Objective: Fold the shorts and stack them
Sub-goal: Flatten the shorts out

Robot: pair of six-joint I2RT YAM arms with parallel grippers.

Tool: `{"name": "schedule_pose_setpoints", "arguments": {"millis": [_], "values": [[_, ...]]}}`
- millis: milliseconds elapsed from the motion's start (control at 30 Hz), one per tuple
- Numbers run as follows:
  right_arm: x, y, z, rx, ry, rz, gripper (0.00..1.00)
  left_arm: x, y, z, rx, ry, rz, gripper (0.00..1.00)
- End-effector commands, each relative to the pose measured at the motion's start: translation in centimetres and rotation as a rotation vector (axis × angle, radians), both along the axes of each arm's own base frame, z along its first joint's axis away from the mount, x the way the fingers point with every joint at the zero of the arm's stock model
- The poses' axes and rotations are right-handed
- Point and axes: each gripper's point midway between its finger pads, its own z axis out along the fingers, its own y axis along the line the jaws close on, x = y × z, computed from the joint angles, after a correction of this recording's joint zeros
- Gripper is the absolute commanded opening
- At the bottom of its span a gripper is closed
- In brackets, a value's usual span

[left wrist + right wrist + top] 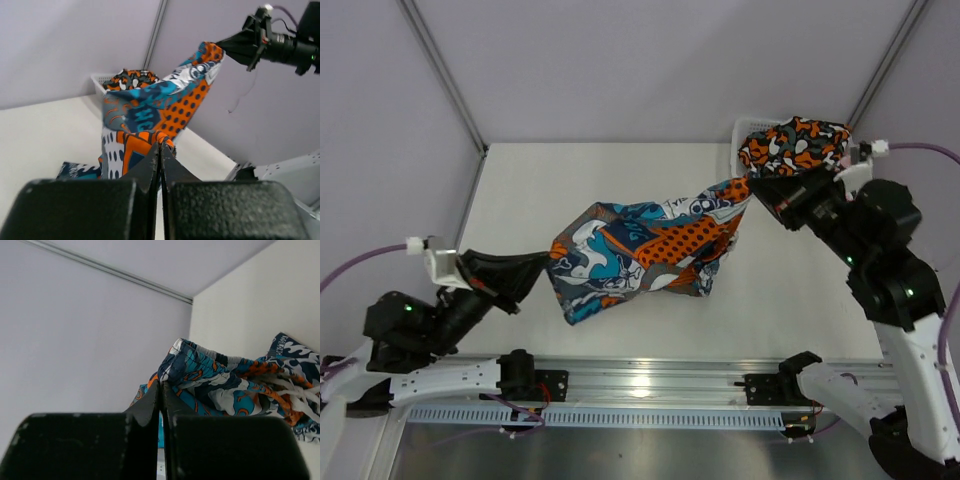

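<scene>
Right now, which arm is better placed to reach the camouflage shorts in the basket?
Right, probably: the right gripper is beside the basket with the camouflage shorts; the left gripper is across the table.

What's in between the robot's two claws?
The patchwork shorts, stretched from the left gripper to the right gripper, both pinching them. The top view shows it.

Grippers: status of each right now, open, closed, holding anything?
Left gripper: closed, pinching one end of the patchwork shorts.
Right gripper: closed, pinching the opposite end of the same shorts.
</scene>
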Motion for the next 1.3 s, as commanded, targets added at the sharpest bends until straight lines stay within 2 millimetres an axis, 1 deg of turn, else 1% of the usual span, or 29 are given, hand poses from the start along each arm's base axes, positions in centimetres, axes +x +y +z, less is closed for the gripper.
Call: {"name": "schedule_pose_setpoints", "arguments": {"millis": [0,33,67,100,133,167,233,267,300,367,400,433,533,567,600,667,700,767,800,867,933,967,1033,1100,1133,1167,1200,1233,1267], "values": [[-3.0,-1.6,3.6,0.113,-0.097,-0.035,0.0,-1.1,1.9,2.9,-0.019,-0.036,-0.044,0.0],[-4.6,-2.3,4.6,0.145,-0.14,-0.032,0.0,-1.2,2.1,3.2,-0.013,-0.044,-0.049,0.0],[-5.0,-2.5,4.9,0.164,-0.163,-0.033,0.0,-1.6,2.2,3.8,-0.019,-0.063,-0.067,0.0],[-5.7,-2.9,5.5,0.177,-0.187,-0.036,0.0,-1.9,3.7,5.8,-0.065,-0.087,-0.064,0.0],[-6.8,-3.4,6.3,0.193,-0.225,-0.035,0.0,-2.0,4.1,6.3,-0.059,-0.105,-0.06,0.0],[-7.4,-3.6,6.8,0.204,-0.238,-0.034,0.0,-2.0,4.6,6.9,-0.064,-0.12,-0.056,0.0],[-8.3,-3.7,7.6,0.214,-0.259,-0.016,0.0,-2.1,6.8,9.2,-0.089,-0.163,-0.025,0.0],[-8.5,-3.6,7.5,0.211,-0.257,-0.005,0.0,-2.1,7.9,10.4,-0.111,-0.18,-0.009,0.0],[-8.5,-3.5,7.4,0.216,-0.243,-0.001,0.0,-2.2,8.4,11.0,-0.124,-0.188,-0.007,0.0],[-8.0,-3.4,6.5,0.209,-0.216,-0.01,0.0,-2.4,9.9,12.9,-0.132,-0.239,0.017,0.0],[-7.6,-3.3,5.8,0.208,-0.192,-0.017,0.0,-2.3,10.3,13.3,-0.122,-0.257,0.032,0.0],[-6.8,-3.0,4.6,0.203,-0.167,-0.022,0.0,-2.3,10.9,14.1,-0.137,-0.266,0.04,0.0],[-5.0,-1.8,2.7,0.203,-0.114,-0.002,0.0,-2.0,11.1,14.6,-0.124,-0.285,0.071,0.0],[-4.4,-1.2,2.6,0.205,-0.117,0.016,0.0,-1.9,11.0,14.7,-0.123,-0.288,0.073,0.0],[-3.1,-0.4,1.8,0.191,-0.086,0.025,0.0,-1.7,10.9,14.8,-0.114,-0.294,0.084,0.0],[-2.2,0.5,2.3,0.189,-0.102,0.054,0.0,-1.2,10.5,14.6,-0.093,-0.292,0.112,0.0],[-1.0,1.2,1.9,0.18,-0.087,0.061,0.0,-0.8,10.4,14.5,-0.086,-0.297,0.134,0.0],[-0.3,1.9,3.1,0.181,-0.117,0.086,0.0,0.1,10.1,14.0,-0.065,-0.268,0.173,0.0],[0.7,2.4,2.7,0.171,-0.095,0.092,0.0,0.3,10.0,13.8,-0.047,-0.264,0.174,0.0],[0.8,2.8,3.5,0.172,-0.111,0.112,0.0,0.3,9.6,13.6,-0.033,-0.252,0.144,0.0],[1.1,3.1,2.8,0.157,-0.087,0.115,0.0,0.2,8.6,12.4,-0.002,-0.227,0.115,0.0],[1.3,2.9,2.6,0.143,-0.086,0.105,0.0,0.3,7.6,11.2,0.028,-0.203,0.108,0.0],[1.6,2.2,1.5,0.113,-0.059,0.063,0.0,0.7,3.3,6.5,0.153,-0.129,0.079,0.0],[1.8,1.6,0.6,0.083,-0.046,0.029,0.0,0.3,-0.4,3.4,0.187,-0.046,0.025,0.0],[2.2,1.2,0.0,0.069,-0.032,-0.002,0.0,0.3,-4.0,-0.9,0.296,-0.01,-0.005,0.0],[2.4,0.8,-0.1,0.063,-0.03,-0.018,0.0,0.0,-5.6,-2.2,0.305,0.018,-0.035,0.03],[2.6,0.6,-0.3,0.055,-0.026,-0.03,0.0,-0.6,-7.2,-2.6,0.25,0.067,-0.082,0.12],[2.8,0.3,-0.6,0.049,-0.017,-0.044,0.0,-0.8,-8.5,-4.8,0.274,0.092,-0.1,0.19],[3.1,0.2,-0.9,0.041,-0.011,-0.053,0.0,-1.1,-9.5,-6.7,0.286,0.114,-0.117,0.32]]}}
